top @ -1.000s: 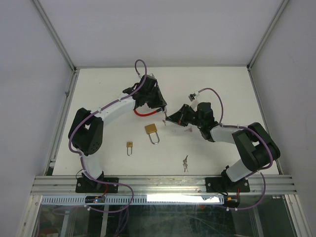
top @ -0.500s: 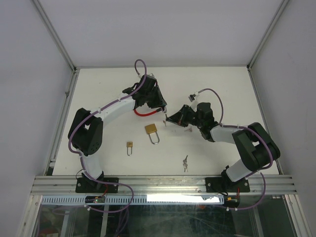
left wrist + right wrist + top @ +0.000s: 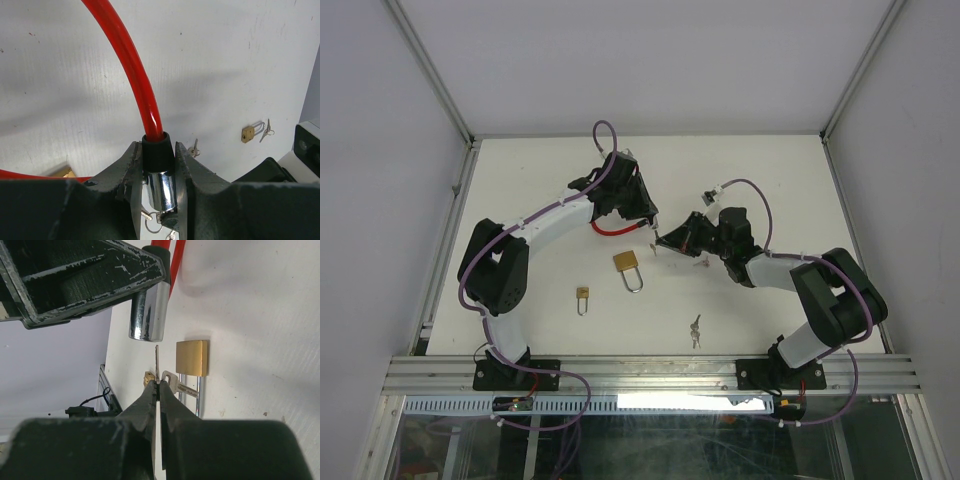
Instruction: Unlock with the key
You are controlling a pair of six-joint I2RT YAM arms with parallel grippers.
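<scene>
Insertion step: left gripper (image 3: 159,151) clamps lock (image 3: 160,186), right gripper (image 3: 158,390) pinches key (image 3: 156,360) just short of it; tip probably needs aligning with keyhole.

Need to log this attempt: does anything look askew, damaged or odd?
Nothing stands out. The left fingers clamp the red cable lock's chrome barrel; the right fingers pinch the silver key, its tip just short of the barrel.
</scene>
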